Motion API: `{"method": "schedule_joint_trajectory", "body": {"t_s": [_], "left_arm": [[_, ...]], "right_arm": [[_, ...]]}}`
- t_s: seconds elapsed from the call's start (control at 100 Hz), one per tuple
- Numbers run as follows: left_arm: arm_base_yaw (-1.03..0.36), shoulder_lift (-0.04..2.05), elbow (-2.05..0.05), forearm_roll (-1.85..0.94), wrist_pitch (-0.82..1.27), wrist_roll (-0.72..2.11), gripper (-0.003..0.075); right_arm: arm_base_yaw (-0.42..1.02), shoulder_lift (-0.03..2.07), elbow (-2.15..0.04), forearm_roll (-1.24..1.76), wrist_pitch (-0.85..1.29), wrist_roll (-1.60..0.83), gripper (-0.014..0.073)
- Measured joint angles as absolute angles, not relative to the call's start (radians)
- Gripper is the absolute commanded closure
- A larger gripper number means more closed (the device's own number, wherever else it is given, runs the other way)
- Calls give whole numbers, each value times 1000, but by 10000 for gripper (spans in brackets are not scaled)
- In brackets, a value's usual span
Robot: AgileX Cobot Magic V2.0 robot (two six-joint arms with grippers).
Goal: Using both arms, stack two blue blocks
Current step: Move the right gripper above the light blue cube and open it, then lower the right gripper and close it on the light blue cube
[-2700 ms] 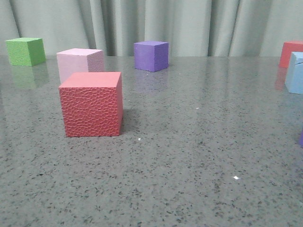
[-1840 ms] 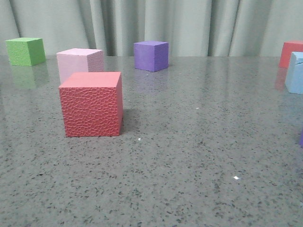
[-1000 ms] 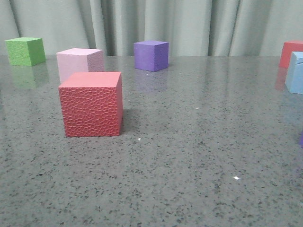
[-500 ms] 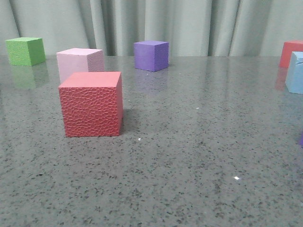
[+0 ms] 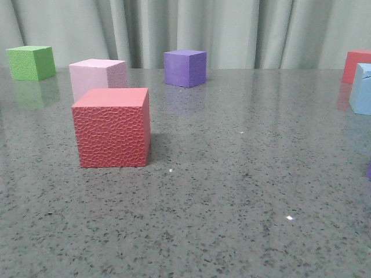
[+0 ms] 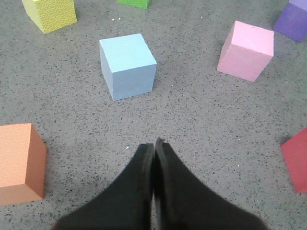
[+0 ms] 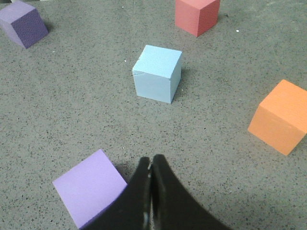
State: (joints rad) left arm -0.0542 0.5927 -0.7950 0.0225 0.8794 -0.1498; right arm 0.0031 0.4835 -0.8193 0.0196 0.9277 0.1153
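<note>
One sky-blue block sits on the grey table ahead of my left gripper, which is shut and empty, a gap of bare table between them. The other blue block, with a cracked edge, sits ahead of my right gripper, also shut and empty. This block shows at the right edge of the front view. Neither gripper shows in the front view.
Left wrist view: yellow cube, orange cube, pink cube, red cube. Right wrist view: light purple cube beside the fingers, dark purple cube, red cube, orange cube. Front view: red cube, green cube.
</note>
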Motion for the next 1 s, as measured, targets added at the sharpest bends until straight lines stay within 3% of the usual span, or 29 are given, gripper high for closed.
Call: {"method": "schedule_joint_trajectory", "body": {"t_s": [0.08,0.16,0.3,0.35,0.4,0.79,1.0], "left_arm": [[-54,593,-795,23,882,-150,665],[-54,593,-795,21,886,-146,544],[-54,593,-795,19,888,-128,204],[-54,593,-795,19,890,-124,83],[-54,593,-795,19,890,-124,17],[-54,593,-795,19,895,-122,50],[-54,593,-795,19,895,-122,50]], "right_arm": [[3,484,-819,20,928,115,517],[3,484,-819,20,928,115,347],[3,484,-819,21,928,115,38],[3,484,-819,21,928,115,-36],[3,484,-819,21,928,115,-72],[3,490,-823,37,928,115,-57],[3,620,-894,61,918,122,-57]]}}
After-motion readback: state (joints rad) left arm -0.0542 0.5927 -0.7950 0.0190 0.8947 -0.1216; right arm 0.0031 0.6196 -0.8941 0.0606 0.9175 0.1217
